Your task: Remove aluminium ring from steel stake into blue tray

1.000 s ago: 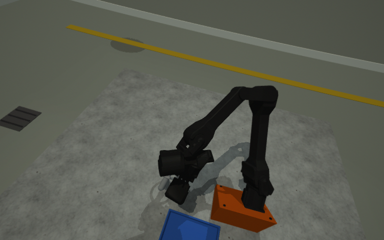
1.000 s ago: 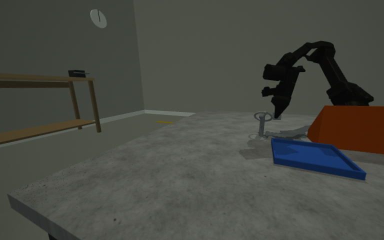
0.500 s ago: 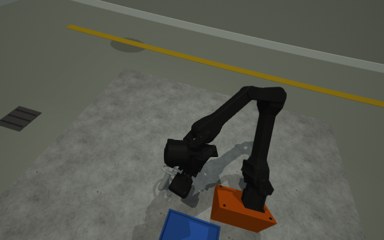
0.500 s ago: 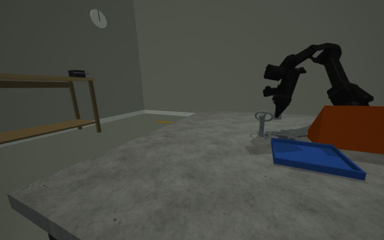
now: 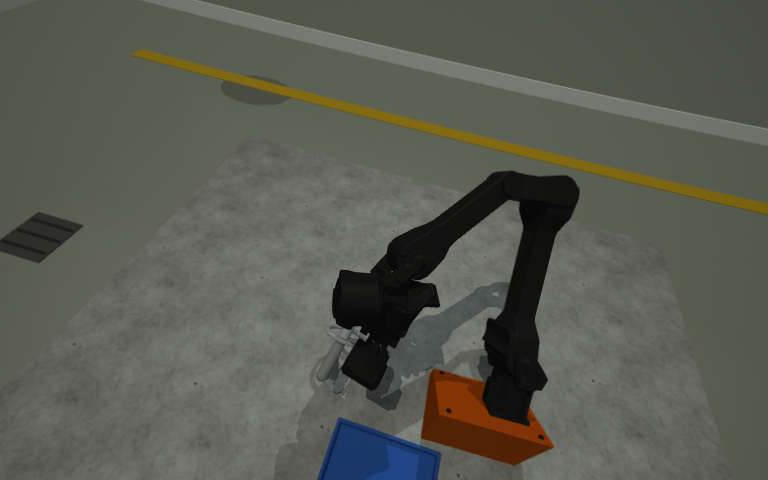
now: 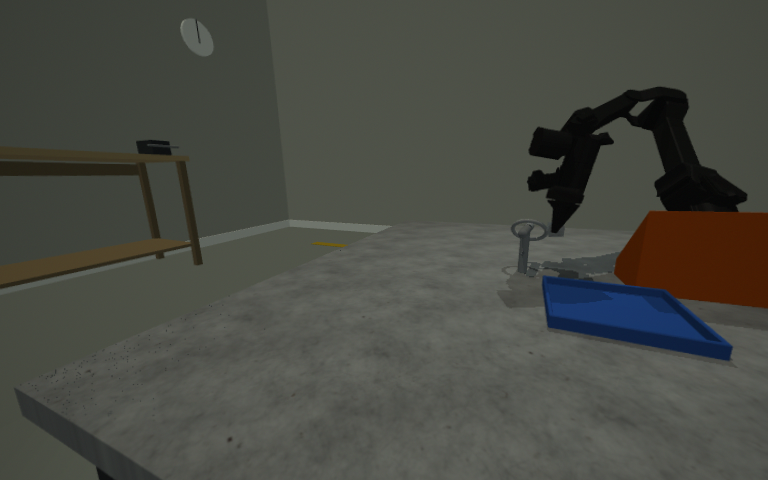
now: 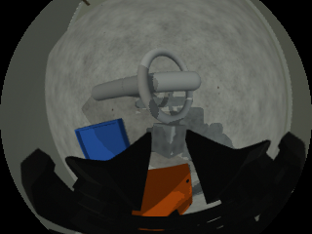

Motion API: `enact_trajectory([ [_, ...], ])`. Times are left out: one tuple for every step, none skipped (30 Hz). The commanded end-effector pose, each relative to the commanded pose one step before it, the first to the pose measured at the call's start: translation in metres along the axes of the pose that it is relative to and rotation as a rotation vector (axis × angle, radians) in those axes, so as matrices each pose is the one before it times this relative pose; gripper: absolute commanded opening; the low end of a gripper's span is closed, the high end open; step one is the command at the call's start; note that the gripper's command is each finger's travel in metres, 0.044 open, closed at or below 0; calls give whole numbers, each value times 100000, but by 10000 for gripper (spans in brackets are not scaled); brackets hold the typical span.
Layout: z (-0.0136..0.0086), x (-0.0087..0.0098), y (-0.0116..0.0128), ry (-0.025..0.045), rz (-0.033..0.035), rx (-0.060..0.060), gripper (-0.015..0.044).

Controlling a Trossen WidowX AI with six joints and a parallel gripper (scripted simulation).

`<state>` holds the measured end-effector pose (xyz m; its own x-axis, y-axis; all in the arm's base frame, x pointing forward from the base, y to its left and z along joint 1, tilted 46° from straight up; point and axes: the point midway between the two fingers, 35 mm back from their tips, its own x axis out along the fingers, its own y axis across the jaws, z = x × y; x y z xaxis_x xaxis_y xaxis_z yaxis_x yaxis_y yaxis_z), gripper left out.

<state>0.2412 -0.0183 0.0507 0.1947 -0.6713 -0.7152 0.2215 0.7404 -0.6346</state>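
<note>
The aluminium ring [image 5: 328,333] [image 6: 512,230] [image 7: 142,88] is up at the top of the steel stake [image 5: 330,362] [image 6: 522,255] [image 7: 177,81], tilted, well above the table. In the wrist view the bar passes through the ring's opening, so the ring still encircles it. My gripper [image 6: 555,230] [image 7: 168,135] points down beside the stake and is shut on the ring's tab [image 7: 168,141], which sits between the fingertips. In the top view the arm hides the fingertips. The blue tray [image 5: 355,452] [image 6: 626,312] [image 7: 104,138] holds nothing that shows.
The orange base block [image 5: 471,410] [image 6: 715,255] [image 7: 168,187] stands beside the tray and carries the arm. The tray lies between the stake and the table edge nearest the exterior camera. A wooden bench [image 6: 73,153] stands off to the side, away from the table.
</note>
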Motion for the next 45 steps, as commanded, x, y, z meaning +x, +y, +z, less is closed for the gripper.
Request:
enact_trajectory([
  [190,-313,-199,-544,743,107,0],
  [8,-34,-54,1,-1,-1,0],
  [11,-51,-82,1,-2,-2,0],
  [12,-56,-90,1,-2,-2,0],
  [9,-44,-70,1,-2,-2,0],
  [5,-26,-42,1,-1,-1,0],
  [2,-9,-14,0,0,0,0],
  [0,0,0,0,0,0,0],
  [4,-17,-27,0,-1,-1,0],
  [8,-34,-55,1,-1,-1,0],
  [11,-51,-82,1,-2,-2,0],
  [12,-56,-90,1,-2,-2,0],
  [9,-43,-70,1,-2,-2,0],
  [5,-26,-42,1,-1,-1,0],
  [2,-9,-14,0,0,0,0],
  [0,0,0,0,0,0,0],
  [1,-2,-25,0,-1,0,0],
  [2,-5,-55,0,-2,-1,0],
  [3,-8,-85,0,-4,-1,0],
  [3,-9,-100,0,-5,-2,0],
  [2,-7,-75,0,-4,-1,0],
  [1,-4,-45,0,-3,-1,0],
  [2,-4,-48,0,-1,-1,0],
  [3,-8,-86,0,-3,-1,0],
  [4,-10,-113,0,-4,-2,0],
  [3,-8,-94,0,-4,-2,0],
  [1,-5,-56,0,-3,-1,0],
  [2,-5,-54,0,-1,-1,0],
  [3,-8,-90,0,-3,-2,0],
  [4,-10,-112,0,-4,-2,0],
  [3,-8,-91,0,-4,-1,0],
  [1,-5,-54,0,-3,-1,0],
  [1,-2,-17,0,0,0,0],
  [2,-5,-52,0,-1,-1,0],
  [3,-8,-86,0,-3,-1,0],
  [4,-10,-109,0,-4,-2,0],
  [2,-8,-86,0,-4,-1,0],
  [1,-5,-52,0,-2,-1,0],
  [1,-2,-17,0,0,0,0],
  [2,-5,-52,0,-1,-1,0],
  [3,-8,-86,0,-3,-1,0],
  [4,-10,-109,0,-4,-2,0],
  [2,-8,-86,0,-4,-1,0],
  [1,-5,-52,0,-2,-1,0],
  [1,-2,-17,0,0,0,0],
])
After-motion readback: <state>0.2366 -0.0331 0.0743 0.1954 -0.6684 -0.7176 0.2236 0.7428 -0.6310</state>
